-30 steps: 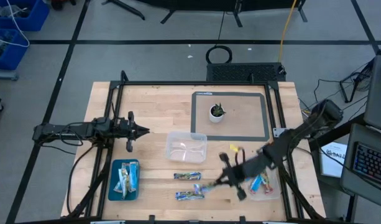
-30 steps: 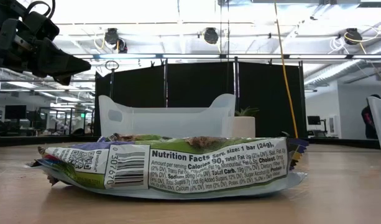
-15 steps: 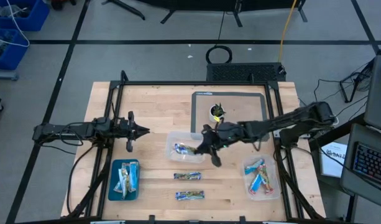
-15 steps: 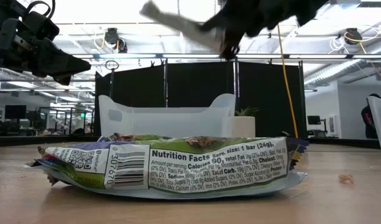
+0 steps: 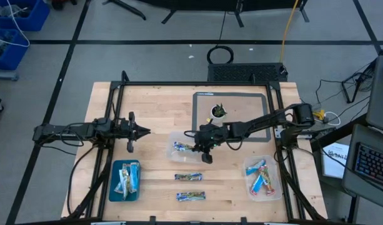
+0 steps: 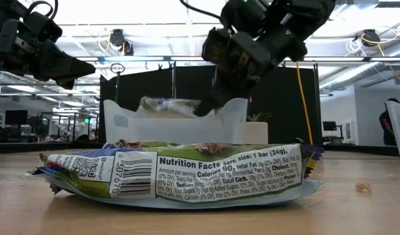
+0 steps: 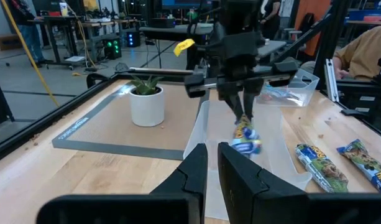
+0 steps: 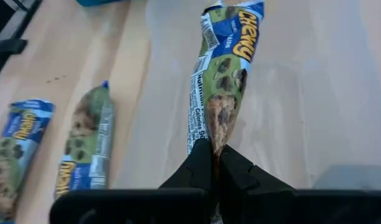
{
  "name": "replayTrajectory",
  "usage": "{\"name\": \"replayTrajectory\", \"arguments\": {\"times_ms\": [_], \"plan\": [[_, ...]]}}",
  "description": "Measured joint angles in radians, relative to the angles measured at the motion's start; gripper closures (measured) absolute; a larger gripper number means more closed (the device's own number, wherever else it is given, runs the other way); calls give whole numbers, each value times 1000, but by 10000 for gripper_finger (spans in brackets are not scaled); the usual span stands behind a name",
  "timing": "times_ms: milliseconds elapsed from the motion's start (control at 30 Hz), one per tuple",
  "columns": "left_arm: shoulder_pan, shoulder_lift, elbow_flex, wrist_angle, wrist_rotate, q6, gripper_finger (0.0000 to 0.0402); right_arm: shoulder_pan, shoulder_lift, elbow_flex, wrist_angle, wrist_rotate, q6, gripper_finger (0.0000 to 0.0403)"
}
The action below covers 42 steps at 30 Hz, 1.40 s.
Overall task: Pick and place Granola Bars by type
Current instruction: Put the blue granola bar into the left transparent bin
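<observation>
Right gripper (image 5: 197,147) pinched tight on one end of a granola bar (image 5: 182,148), blue-and-green wrapper dangling from the fingertips over the clear tub (image 5: 176,137) near the middle of the bench (image 5: 160,109); held by the very tip, likely so the bar hangs free and can drop lengthwise into the tub without the fingers fouling its walls. In the right wrist view, wrapper (image 8: 222,81) clamped between the two dark fingers (image 8: 199,163) with the tub floor directly beyond, so seemingly the moment just ahead of release. Two more bars (image 5: 189,177) lying flat on the bare wood toward the front edge, just outside the tub, not yet sorted, one (image 5: 190,196) closer to that edge than the other. Second tub (image 5: 280,187) at the front right corner already holding several bars with blue and red wrappers; blue tray (image 5: 111,187) at the front left corner holding a few pale ones, each container apparently reserved for one kind. Small white plant pot (image 5: 217,113) on the grey mat (image 5: 232,95) toward the back edge, well clear of the sorting. Left gripper (image 5: 144,132) parked in the air over the left side of the bench, fingers nearly together and holding nothing, waiting out of the right arm's way.
</observation>
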Motion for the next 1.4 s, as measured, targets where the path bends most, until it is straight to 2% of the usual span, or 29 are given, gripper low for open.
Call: {"name": "replayTrajectory", "arguments": {"times_ms": [133, 267, 633, 1100, 1233, 1333, 1400], "plan": [[0, 0, 0, 1, -6, 0, 360, -19, 17, 0, -10, 2, -9, 403], [0, 0, 0, 1, -9, 0, 360, -39, 17, 0, -17, 54, -29, 403], [0, 0, 0, 1, -16, 0, 360, -64, 17, 0, -44, 46, -29, 402], [0, 0, 0, 0, -16, 0, 360, -61, 17, 0, 11, 44, 20, 323], [0, 0, 0, 0, -16, 0, 360, -40, 6, -1, 73, -75, 43, 309], [0, 0, 0, 0, -16, 0, 360, 5, -23, -1, 133, -199, 57, 305], [0, 0, 0, 0, -16, 0, 360, 48, -49, -1, 157, -243, 57, 306]]}}
